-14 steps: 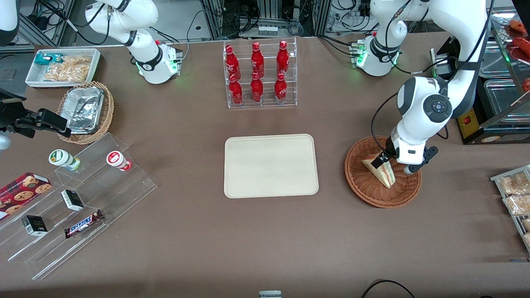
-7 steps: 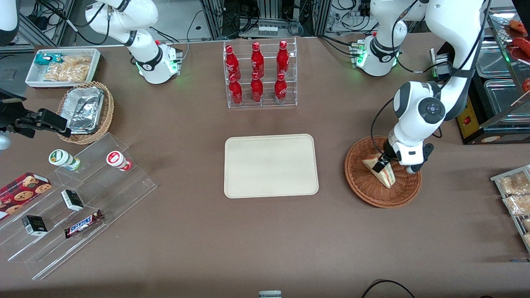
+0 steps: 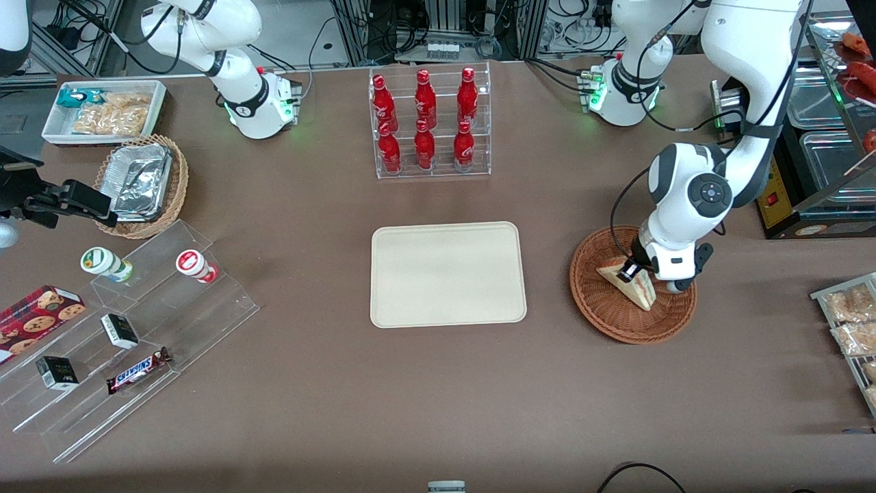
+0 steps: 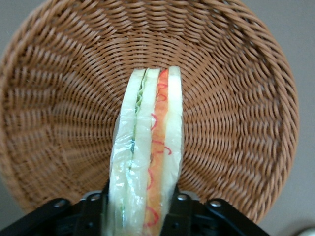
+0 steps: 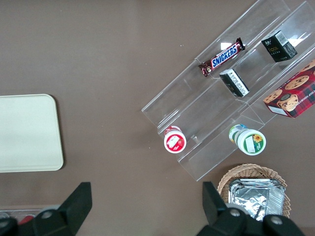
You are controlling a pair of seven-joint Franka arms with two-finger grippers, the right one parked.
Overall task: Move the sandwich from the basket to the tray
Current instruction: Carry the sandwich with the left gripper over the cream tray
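The sandwich (image 3: 636, 287) is a pale wedge with red and green layers, standing on edge inside the reddish-brown wicker basket (image 3: 602, 311). My left gripper (image 3: 628, 272) is down in the basket and shut on the sandwich. In the left wrist view the sandwich (image 4: 147, 147) sits between the two black fingers (image 4: 183, 209), with the gripper (image 4: 140, 214) over the basket's woven floor (image 4: 236, 98). I cannot tell whether the sandwich still touches the basket. The cream tray (image 3: 448, 274) lies bare beside the basket, toward the parked arm's end, and its corner shows in the right wrist view (image 5: 27, 132).
A clear rack of red bottles (image 3: 430, 123) stands farther from the front camera than the tray. Snack packets (image 3: 852, 322) lie at the working arm's end. A tan basket of foil containers (image 3: 140, 185) and clear stepped shelves with snacks (image 3: 130, 329) are at the parked arm's end.
The left arm's wrist has moved slightly down. The sandwich has shifted a little with the gripper inside the basket.
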